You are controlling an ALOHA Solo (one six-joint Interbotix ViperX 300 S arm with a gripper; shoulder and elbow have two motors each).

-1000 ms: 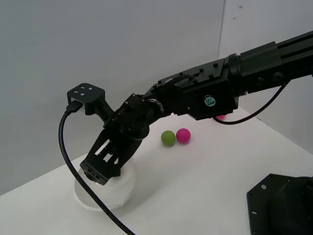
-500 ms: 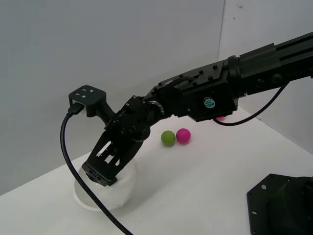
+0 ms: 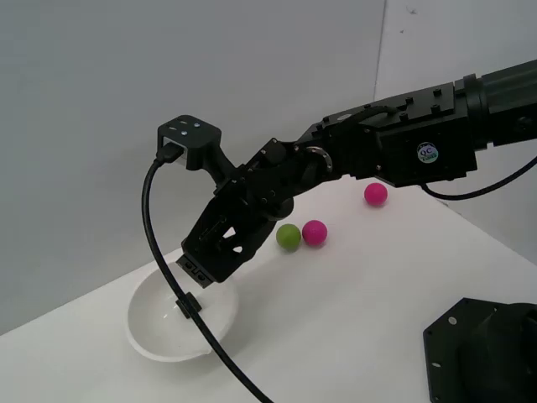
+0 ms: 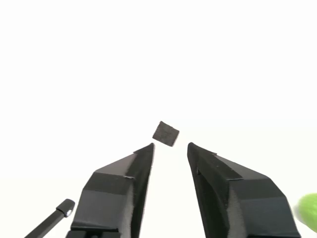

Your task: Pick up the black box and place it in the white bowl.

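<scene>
One black box (image 4: 166,134) is showing in the wrist view, lying free just beyond the tips of the pincer (image 4: 170,147), with bright white all around it. The two fingers are standing a little apart, wider than the box, and are gripping nothing. In the exterior view the pincer (image 3: 204,270) is hanging over the white bowl (image 3: 159,340), above the rim on the exterior view's right, and the box itself is showing there inside the bowl, with the cable crossing only part of it. Judging from both views together, the box is resting inside the bowl, so the placing step looks finished and the release is done. What the next move is calling for is a clean lift up and away from the bowl without the fingers or the hanging cable nudging its rim. On the desk (image 3: 352,311), a green ball (image 3: 289,237) and a pink ball (image 3: 315,232) are sitting touching each other, well apart from the bowl, and another pink ball (image 3: 376,194) is lying farther back.
</scene>
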